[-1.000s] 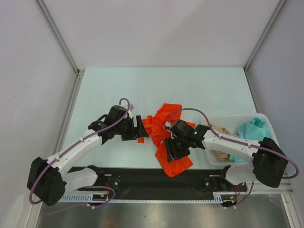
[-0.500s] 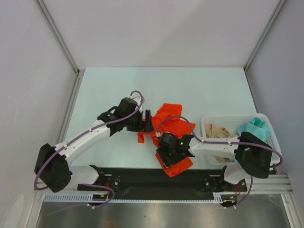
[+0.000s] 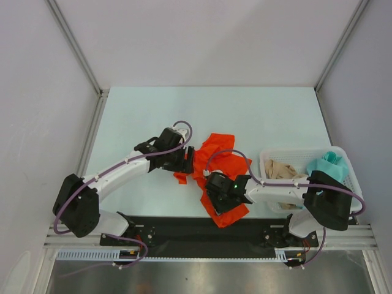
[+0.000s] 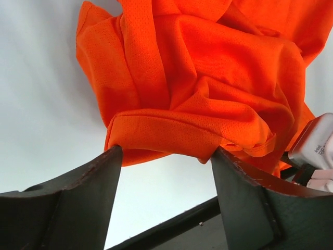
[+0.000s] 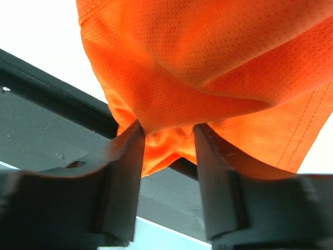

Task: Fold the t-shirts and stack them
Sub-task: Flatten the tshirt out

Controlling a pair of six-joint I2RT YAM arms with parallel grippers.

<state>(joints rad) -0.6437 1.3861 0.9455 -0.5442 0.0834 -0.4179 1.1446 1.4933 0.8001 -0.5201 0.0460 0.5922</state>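
Observation:
The orange-red t-shirt (image 3: 225, 163) lies crumpled in the middle of the table, its lower end reaching the black strip at the near edge. My left gripper (image 3: 191, 160) is at the shirt's left edge. In the left wrist view the gripper (image 4: 166, 153) is open, with a hem fold of the shirt (image 4: 208, 94) lying between the fingertips. My right gripper (image 3: 213, 199) is at the shirt's lower left. In the right wrist view it (image 5: 166, 133) is closing on a bunched fold of the shirt (image 5: 208, 62). The teal-green t-shirt (image 3: 327, 165) and the beige-tan t-shirt (image 3: 280, 168) lie in the basket.
The white mesh basket (image 3: 301, 151) stands at the right, close to the right arm. A black strip (image 3: 184, 228) runs along the near table edge under the shirt's lower end. Grey walls bound the table on three sides.
My left gripper has come lower at the shirt's left edge. My right gripper has come down onto the shirt's lower part, and the cloth there has bunched up.

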